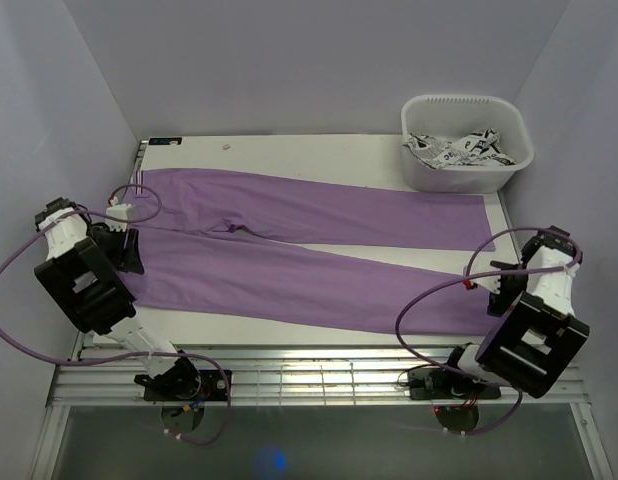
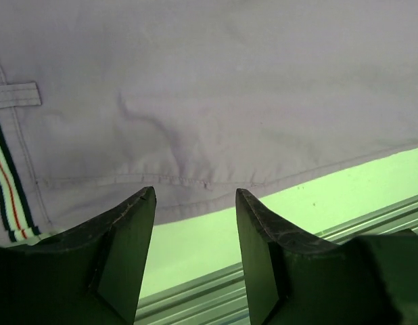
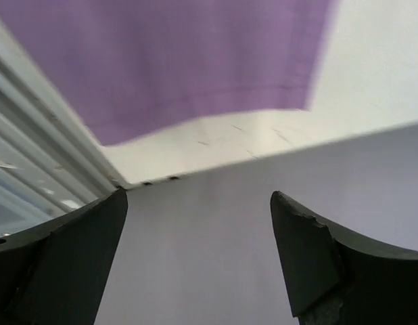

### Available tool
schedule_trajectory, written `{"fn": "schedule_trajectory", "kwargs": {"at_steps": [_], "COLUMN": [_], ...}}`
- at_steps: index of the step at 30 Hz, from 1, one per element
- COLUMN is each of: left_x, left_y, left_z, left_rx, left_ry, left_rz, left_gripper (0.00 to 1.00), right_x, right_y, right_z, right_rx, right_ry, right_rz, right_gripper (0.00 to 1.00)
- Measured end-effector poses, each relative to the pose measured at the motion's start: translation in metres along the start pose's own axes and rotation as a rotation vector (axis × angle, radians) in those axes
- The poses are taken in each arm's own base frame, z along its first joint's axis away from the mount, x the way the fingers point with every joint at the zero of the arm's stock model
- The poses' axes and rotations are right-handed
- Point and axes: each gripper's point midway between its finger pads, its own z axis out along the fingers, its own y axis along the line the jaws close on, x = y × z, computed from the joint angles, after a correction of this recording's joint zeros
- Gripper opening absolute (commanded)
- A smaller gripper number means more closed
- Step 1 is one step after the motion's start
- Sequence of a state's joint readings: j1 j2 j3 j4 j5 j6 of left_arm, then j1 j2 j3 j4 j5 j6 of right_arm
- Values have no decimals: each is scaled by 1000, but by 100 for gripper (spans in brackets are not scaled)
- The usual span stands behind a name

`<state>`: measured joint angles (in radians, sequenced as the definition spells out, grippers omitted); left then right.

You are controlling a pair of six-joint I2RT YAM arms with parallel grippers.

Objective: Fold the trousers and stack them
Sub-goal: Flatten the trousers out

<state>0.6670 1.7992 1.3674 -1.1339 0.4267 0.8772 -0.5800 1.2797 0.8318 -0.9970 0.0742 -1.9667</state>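
Observation:
The lilac-purple trousers [image 1: 289,255] lie spread flat across the table, waist at the left and both legs running right. My left gripper [image 1: 126,245] hovers at the waist's near corner. In the left wrist view it [image 2: 195,196] is open with nothing between the fingers, just above the fabric's [image 2: 216,88] near edge, where a belt loop [image 2: 16,95] and striped waistband lining [image 2: 6,183] show. My right gripper [image 1: 496,292] is by the leg ends. In the right wrist view it [image 3: 199,196] is wide open and empty, with the leg hem [image 3: 189,61] ahead of it.
A white tub [image 1: 467,170] holding black-and-white patterned cloth stands at the back right corner. The white table [image 1: 289,150] ends in metal rails [image 1: 319,375] at the near edge. Pale walls close in on the left, back and right. Purple cables loop around both arms.

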Motion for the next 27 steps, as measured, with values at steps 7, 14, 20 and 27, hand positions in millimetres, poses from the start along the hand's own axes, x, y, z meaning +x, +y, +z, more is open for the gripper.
{"fn": "schedule_trajectory", "kwargs": {"at_steps": [7, 14, 20, 27], "left_x": [7, 42, 50, 87], "left_y": [-14, -17, -19, -47], "left_z": [-6, 41, 46, 41], "left_rx": [-7, 40, 5, -5], "left_ry": [-14, 67, 59, 132], "left_rz": [26, -86, -108, -70], "left_gripper": [56, 44, 33, 35], "right_x": [-7, -87, -110, -83], "right_y": [-124, -115, -35, -53], "right_z": [-57, -16, 45, 53], "right_rx": [199, 52, -159, -80], "right_ry": [-158, -314, -233, -97], "right_rz": [198, 322, 318, 335], "right_gripper": [65, 23, 19, 18]}}
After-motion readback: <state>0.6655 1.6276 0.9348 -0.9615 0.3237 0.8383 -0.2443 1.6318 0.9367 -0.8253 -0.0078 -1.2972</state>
